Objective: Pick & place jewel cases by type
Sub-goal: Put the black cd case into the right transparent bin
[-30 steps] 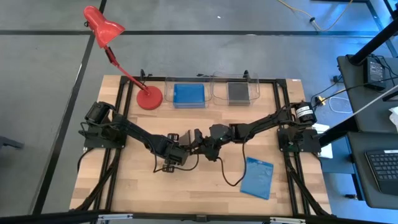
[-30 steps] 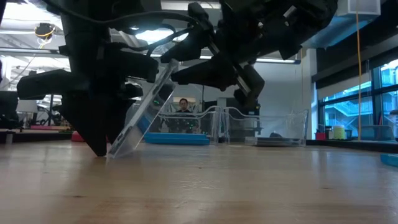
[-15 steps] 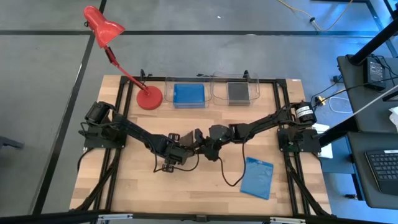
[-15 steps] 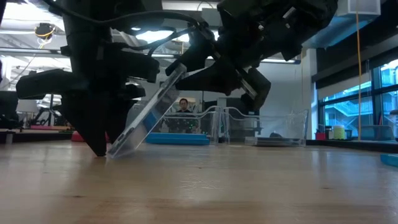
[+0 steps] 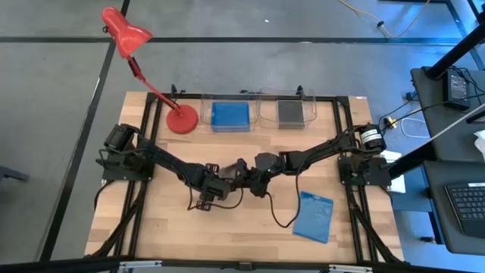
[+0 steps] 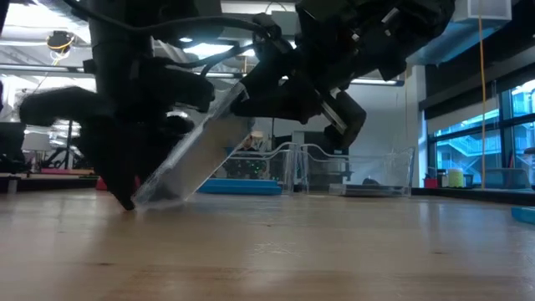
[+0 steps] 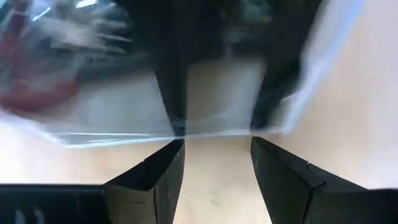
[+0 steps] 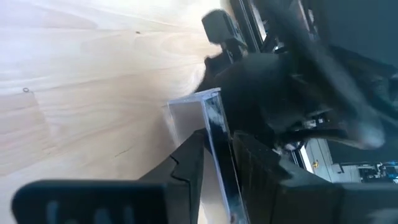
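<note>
Pinching the clear jewel case point(image 8: 217, 149) between its jaws by the raised edge, the right gripper point(image 8: 214, 158) tilts it; the left gripper point(image 7: 214, 163), jaws spread, faces its lower edge on the table point(image 6: 334, 251). Next, lift toward the far trays point(image 5: 288, 114).

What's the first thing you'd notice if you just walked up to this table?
Probably the two dark arms meeting mid-table over a tilted clear jewel case: its bottom edge rests on the wood, and the right gripper pinches its upper edge. The left gripper sits open beside it. A big red lamp stands at the far left corner.
</note>
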Available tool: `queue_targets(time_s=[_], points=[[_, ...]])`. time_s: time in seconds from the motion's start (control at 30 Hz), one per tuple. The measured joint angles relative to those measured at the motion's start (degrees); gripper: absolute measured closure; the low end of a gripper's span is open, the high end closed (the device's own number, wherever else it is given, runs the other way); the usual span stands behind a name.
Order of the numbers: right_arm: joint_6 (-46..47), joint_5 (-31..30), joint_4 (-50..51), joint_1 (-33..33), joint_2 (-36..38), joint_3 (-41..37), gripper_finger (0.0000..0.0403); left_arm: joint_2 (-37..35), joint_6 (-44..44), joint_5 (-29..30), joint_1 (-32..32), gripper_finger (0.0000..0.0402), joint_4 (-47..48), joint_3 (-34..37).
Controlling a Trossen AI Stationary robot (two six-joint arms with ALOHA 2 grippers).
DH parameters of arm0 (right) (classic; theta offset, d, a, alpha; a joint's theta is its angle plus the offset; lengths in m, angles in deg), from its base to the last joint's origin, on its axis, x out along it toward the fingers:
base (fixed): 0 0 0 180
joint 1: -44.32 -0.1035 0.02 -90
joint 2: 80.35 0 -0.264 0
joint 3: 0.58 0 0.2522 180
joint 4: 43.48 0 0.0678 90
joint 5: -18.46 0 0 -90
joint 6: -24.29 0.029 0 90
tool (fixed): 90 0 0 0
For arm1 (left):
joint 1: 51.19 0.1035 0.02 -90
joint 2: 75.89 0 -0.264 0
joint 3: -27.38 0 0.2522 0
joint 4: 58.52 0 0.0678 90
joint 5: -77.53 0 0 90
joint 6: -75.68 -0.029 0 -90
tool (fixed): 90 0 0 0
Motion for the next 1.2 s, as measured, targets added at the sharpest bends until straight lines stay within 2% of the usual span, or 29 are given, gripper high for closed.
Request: queue_targets(time_s=[0.23, 0.5, 0.6, 0.73, 0.93, 1.2], points=[[-0.73, 0.26, -0.2, 0.04, 0.09, 0.0, 0.0317, 0.13, 0.02, -10.54, -0.13, 0.0217, 3.61, -2.9], [-0.74, 0.0, -0.09, 0.09, 0.09, 0.0, 0.0317, 0.08, 0.02, -20.1, -0.13, 0.0217, 17.8, -8.62], [-0.65, 0.01, -0.09, 0.09, 0.09, 0.0, 0.0317, 0.05, 0.09, -20.45, -0.13, 0.0217, 21.56, -10.83], [0.89, 0.04, -0.07, 0.09, 0.09, 0.0, 0.032, 0.0, 0.07, -19.08, -0.13, 0.0217, 22.02, -12.38], [2.08, 0.15, 0.11, 0.09, 0.09, 0.0, 0.0359, -0.05, 0.16, -16.71, -0.07, 0.0217, 21.62, -13.42], [2.11, -0.64, 0.11, 0.09, 0.09, 0.0, 0.035, -0.08, 1.05, -15.35, -0.07, 0.0217, 21.69, -13.83]])
